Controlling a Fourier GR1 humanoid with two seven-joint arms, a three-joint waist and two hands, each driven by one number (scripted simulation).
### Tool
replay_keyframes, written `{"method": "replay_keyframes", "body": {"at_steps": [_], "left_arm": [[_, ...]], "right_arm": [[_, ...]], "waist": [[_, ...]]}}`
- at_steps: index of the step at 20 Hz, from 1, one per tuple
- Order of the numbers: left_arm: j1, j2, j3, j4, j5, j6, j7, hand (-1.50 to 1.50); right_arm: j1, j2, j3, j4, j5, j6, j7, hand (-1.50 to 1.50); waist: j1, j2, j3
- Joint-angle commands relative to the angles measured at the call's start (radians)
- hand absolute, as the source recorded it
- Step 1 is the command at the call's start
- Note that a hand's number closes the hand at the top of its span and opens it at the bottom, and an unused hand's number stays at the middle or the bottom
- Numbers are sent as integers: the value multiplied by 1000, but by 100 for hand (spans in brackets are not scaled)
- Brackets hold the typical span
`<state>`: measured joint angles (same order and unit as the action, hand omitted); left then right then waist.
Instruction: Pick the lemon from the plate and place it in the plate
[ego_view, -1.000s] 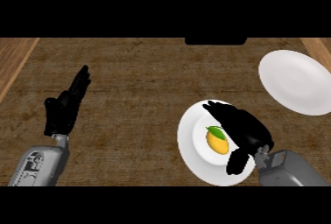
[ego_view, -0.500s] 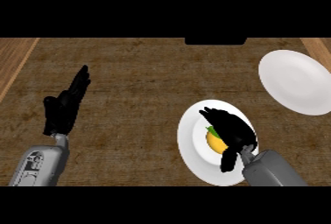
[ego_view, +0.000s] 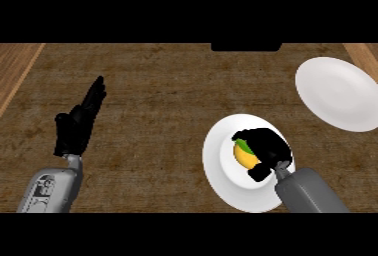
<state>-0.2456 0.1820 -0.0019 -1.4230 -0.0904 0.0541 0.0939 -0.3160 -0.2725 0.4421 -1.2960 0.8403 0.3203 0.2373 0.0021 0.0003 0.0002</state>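
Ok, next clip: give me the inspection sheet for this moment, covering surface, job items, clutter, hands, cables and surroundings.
Surface: brown wood-grain counter.
Job's things: lemon on the near plate, partly hidden; far plate at upper right, nothing on it.
Clutter: nothing seen.
Hands: right hand curled over the lemon, lemon not lifted off the plate; left hand open, fingers up, resting at the left.
Cables: nothing seen.
Surroundings: lighter wood strips along both side edges; dark block at the far edge.
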Motion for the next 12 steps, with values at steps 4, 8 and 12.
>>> {"method": "replay_keyframes", "body": {"at_steps": [4, 8, 12], "left_arm": [[-31, 7, 44, 78, -3, -29, -62, 0], [-28, -25, 26, 12, -29, -6, 10, 0], [-6, 19, 65, 1, 1, -17, 16, 0]], "right_arm": [[18, 24, -41, 85, 100, -129, -127, 150], [-6, 87, -67, 70, 149, -112, -97, 150], [96, -250, -364, 123, -3, -168, -219, 150]], "waist": [[-3, 0, 0], [-1, 0, 0], [-48, 2, 3]]}}
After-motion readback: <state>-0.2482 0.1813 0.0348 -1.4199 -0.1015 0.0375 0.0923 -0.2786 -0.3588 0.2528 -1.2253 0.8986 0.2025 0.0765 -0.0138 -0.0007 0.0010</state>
